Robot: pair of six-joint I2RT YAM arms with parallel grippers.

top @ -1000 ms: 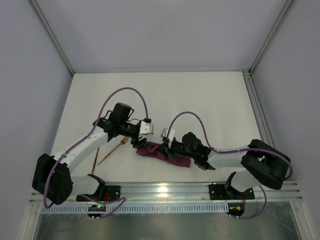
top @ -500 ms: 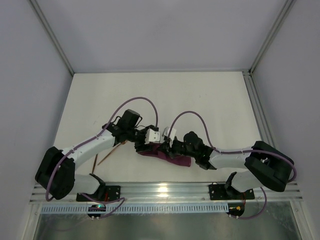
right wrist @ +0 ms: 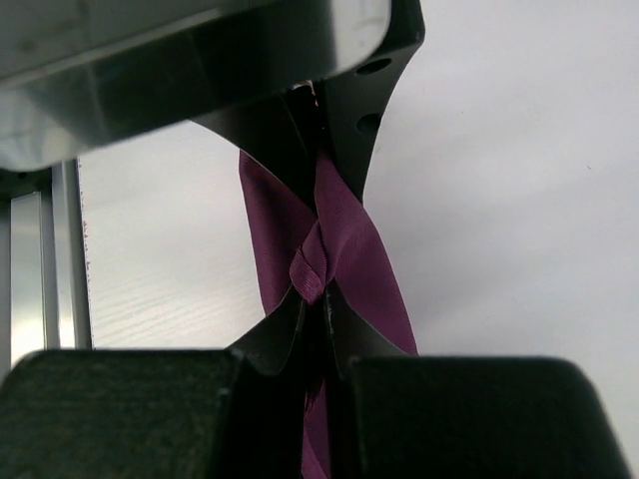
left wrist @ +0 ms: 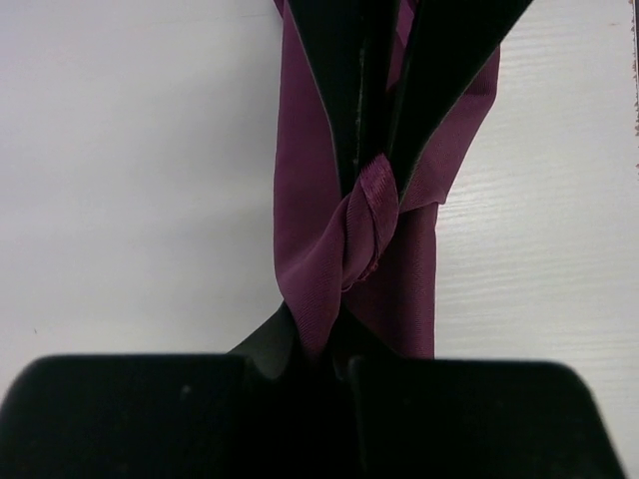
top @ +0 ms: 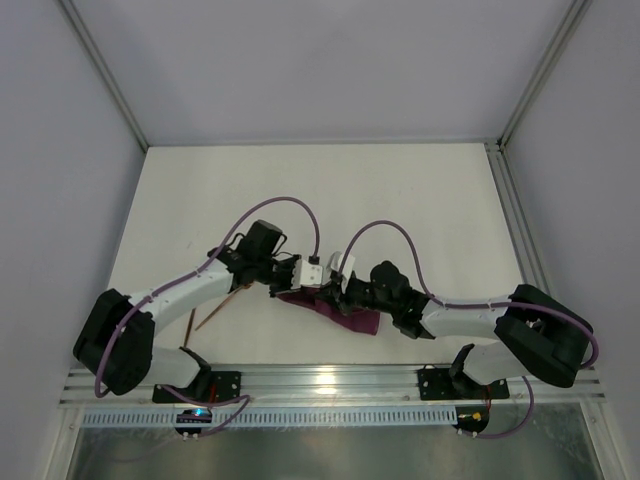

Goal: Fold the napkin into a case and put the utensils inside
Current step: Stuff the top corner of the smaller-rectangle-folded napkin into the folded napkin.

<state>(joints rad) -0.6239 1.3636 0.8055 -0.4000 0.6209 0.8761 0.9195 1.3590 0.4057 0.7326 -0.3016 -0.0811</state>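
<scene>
napkin (top: 350,320): bunched, near edge | left jaws, right jaws: at its left end | utensils (top: 213,316): left, apart

In the top view the left gripper (top: 318,286) and right gripper (top: 335,291) meet over the napkin (top: 352,318), hiding its left end and their own fingertips. The utensils (top: 215,313) lie partly under the left arm (top: 190,288) and are too small to tell apart. The napkin runs off the top edge in the left wrist view and off the bottom edge in the right wrist view.
</scene>
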